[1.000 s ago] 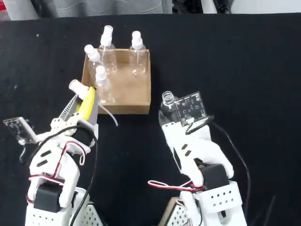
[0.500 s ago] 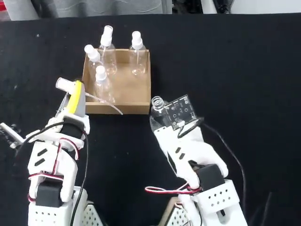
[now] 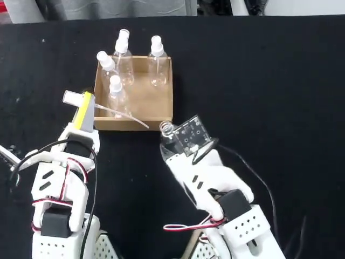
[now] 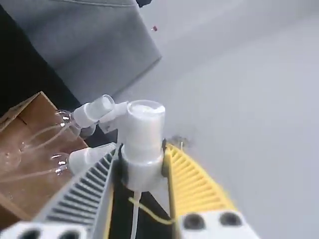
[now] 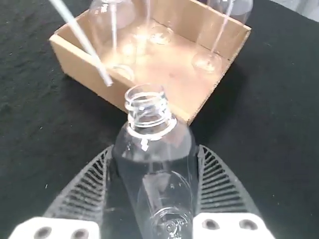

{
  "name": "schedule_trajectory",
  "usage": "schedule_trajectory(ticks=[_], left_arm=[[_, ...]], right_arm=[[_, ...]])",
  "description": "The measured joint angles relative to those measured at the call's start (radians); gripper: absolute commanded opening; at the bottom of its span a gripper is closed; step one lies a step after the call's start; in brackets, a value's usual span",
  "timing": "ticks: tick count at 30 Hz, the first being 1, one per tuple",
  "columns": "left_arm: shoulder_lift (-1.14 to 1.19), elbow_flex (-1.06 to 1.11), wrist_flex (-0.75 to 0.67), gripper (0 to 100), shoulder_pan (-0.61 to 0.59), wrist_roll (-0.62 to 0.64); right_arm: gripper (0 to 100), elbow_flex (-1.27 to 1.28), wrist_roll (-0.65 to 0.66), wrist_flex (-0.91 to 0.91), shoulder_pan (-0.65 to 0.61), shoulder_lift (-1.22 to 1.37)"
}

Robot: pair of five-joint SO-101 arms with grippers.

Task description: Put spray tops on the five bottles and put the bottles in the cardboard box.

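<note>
Four bottles [image 3: 116, 89]: stood capped inside the cardboard box [image 3: 145, 102], that part judged done.
Fifth bottle [image 5: 151, 144]: uncapped, clamped between the right gripper's [image 5: 154, 152] fingers just beside the box's near wall, mouth turned toward the box to receive its top.
Spray top [image 4: 143, 134]: pinched tight between the left gripper's [image 4: 141, 152] fingers beside the box's near corner; its dip tube [image 3: 121, 116] slanted toward that mouth, tip short of it.

I work at what looks like a robotics lab bench: a table [image 3: 280, 81] draped in black cloth, with grey fabric [image 4: 75, 40] and a bare white wall [image 4: 249, 99] behind.
</note>
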Motion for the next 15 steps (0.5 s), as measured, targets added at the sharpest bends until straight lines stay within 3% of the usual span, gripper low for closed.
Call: schedule_trajectory(ticks=[15], left_arm=[[0.000,0.000,-0.080,3,0.000,0.064]], right_arm=[[9.6,0.161,0.083,-0.252,-0.002,0.000]])
